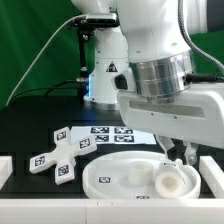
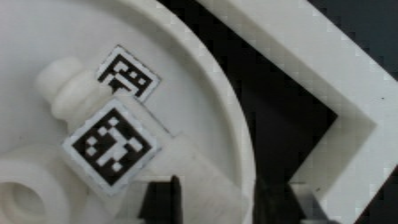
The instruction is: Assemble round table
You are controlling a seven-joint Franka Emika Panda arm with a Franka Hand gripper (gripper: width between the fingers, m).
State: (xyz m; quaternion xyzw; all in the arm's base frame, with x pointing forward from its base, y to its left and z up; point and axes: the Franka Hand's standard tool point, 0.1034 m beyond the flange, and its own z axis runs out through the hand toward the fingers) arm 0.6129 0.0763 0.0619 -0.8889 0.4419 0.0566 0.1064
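Observation:
The large rimmed round disc point(image 1: 120, 176) lies flat at the front of the black table. The short cylindrical post point(image 1: 172, 182) stands on the disc's right part in the exterior view. The cross-shaped foot piece point(image 1: 58, 153) lies to the exterior view's left of the disc. My gripper point(image 1: 178, 156) is down at the disc's far right rim. In the wrist view the disc point(image 2: 71, 120) shows one tag and a threaded piece on it shows another, and my gripper point(image 2: 217, 200) has one dark finger point(image 2: 160, 202) inside the rim and the other outside it. The white rim fills the gap between them.
The marker board point(image 1: 112, 134) lies behind the disc. A white wall stands at the exterior view's right point(image 1: 212, 176), and its corner point(image 2: 320, 70) shows close to the disc's rim. Another white wall piece point(image 1: 5, 172) stands at the left. The robot base stands behind.

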